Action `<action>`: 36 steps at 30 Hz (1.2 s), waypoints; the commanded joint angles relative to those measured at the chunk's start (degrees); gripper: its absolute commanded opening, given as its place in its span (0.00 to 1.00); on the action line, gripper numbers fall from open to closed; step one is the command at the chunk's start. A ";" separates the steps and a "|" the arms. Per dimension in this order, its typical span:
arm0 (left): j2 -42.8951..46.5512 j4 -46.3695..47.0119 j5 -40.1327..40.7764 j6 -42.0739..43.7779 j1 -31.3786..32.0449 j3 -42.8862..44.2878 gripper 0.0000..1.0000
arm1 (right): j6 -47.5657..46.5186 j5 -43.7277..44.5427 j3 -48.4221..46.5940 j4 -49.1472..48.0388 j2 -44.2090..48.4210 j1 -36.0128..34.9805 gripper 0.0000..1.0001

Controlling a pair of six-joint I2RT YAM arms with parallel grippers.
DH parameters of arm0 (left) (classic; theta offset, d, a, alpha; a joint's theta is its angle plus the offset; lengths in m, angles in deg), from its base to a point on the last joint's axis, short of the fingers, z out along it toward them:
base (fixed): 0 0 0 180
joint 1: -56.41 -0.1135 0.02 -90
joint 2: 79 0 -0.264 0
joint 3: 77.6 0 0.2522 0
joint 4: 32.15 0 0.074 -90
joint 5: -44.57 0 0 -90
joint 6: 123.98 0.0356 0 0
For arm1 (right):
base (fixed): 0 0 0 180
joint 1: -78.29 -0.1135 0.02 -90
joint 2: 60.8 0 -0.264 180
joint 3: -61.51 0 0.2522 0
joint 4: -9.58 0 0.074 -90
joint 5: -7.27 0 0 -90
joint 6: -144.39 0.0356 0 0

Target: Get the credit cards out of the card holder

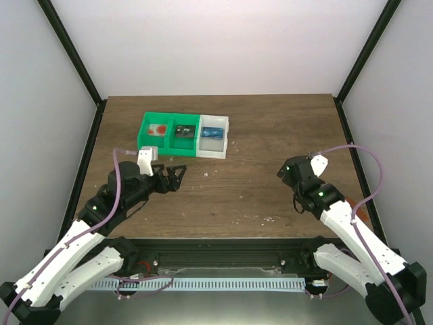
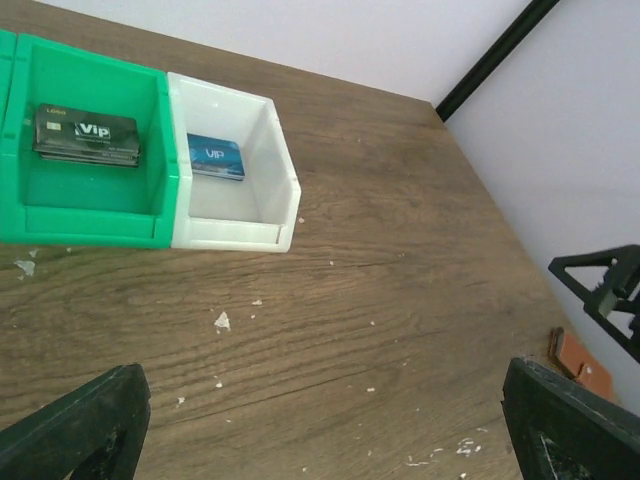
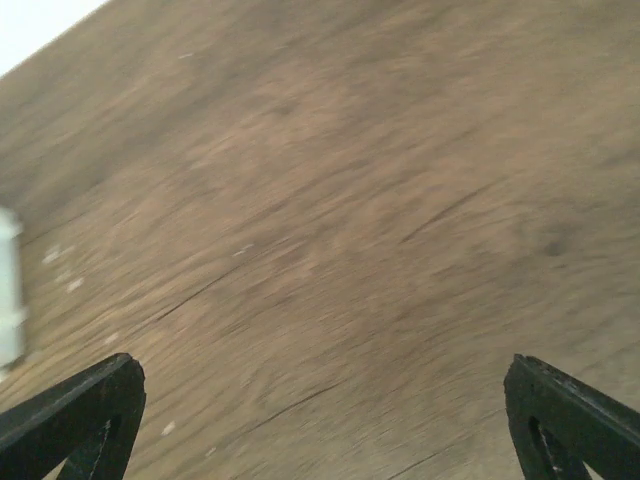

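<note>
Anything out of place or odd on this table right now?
Two things. An orange-brown item, likely the card holder, lies at the right edge of the table, mostly hidden behind the right arm in the top view. Also, pale flecks are scattered over the wood in front of the white bin. Nothing looks damaged.

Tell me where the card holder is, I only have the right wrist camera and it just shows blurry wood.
Observer: An orange-brown thing, likely the card holder, lies at the right edge of the table.
Operator: Are any cards out of it?
Observer: A blue card lies in the white bin.
Operator: Anything else?
Observer: A dark stack of cards sits in the green bin, in the compartment next to the white one.
</note>
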 commanded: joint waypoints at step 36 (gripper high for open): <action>7.05 2.70 1.49 8.13 -0.28 -6.24 1.00 | -2.77 -13.66 7.35 -19.62 -29.45 54.92 0.92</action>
